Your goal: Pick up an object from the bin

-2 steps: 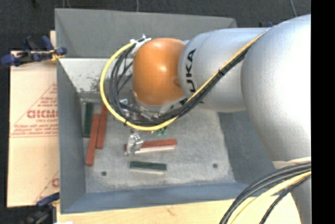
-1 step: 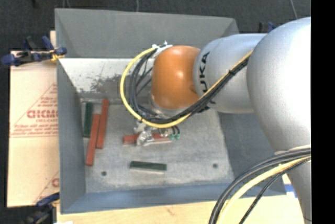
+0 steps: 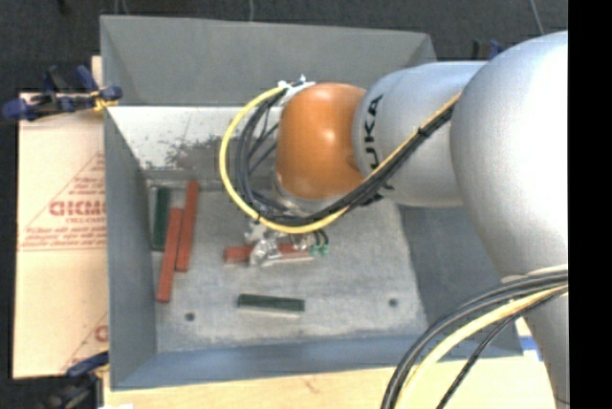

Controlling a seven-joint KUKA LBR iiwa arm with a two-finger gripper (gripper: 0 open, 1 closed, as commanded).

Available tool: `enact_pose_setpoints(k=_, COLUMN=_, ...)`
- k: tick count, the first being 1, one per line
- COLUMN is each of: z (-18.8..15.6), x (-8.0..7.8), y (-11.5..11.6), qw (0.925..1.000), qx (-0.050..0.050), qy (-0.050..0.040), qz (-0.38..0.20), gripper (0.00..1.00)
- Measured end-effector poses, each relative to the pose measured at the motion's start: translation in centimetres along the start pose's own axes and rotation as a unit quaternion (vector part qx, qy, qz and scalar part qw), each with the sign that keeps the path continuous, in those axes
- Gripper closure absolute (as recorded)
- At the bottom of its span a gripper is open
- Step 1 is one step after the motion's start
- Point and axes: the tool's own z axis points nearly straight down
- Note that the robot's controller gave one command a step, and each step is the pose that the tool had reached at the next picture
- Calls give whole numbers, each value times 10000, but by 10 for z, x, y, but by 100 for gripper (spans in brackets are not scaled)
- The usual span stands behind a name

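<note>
Camera view from above: the gripper (image 3: 279,250) is hanging low over the floor of the bin (image 3: 363,302), with a short red block (image 3: 235,254) lying just beside it on its left; the gripper's fingers are showing out from under the orange cover (image 3: 311,139). A dark green bar (image 3: 271,304) is lying just below the gripper in the view, while two red sticks (image 3: 178,245) and a green stick (image 3: 161,216) are lying well to its left.
</note>
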Motion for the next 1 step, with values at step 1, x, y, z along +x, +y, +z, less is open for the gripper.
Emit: enact_pose_setpoints(k=1, z=-21, x=-13, y=-4, qw=9999, qx=6, qy=12, qz=-128, gripper=100)
